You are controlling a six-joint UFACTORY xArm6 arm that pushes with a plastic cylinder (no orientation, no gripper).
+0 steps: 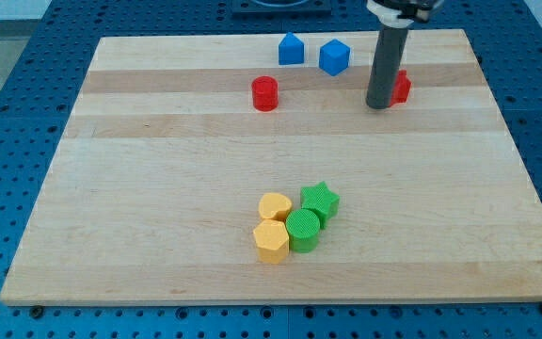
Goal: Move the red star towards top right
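Note:
The red star (401, 88) lies near the view's top right of the wooden board (158, 188), mostly hidden behind my rod. My tip (379, 105) rests on the board just to the left of the red star and a little below it, touching or nearly touching it. A red cylinder (264, 93) stands further left along the same band.
A blue pentagon-like block (292, 49) and a blue cube (334, 56) sit near the top edge, left of the rod. A cluster at the bottom middle holds a yellow heart (274, 206), a yellow hexagon (271, 241), a green cylinder (303, 229) and a green star (321, 200).

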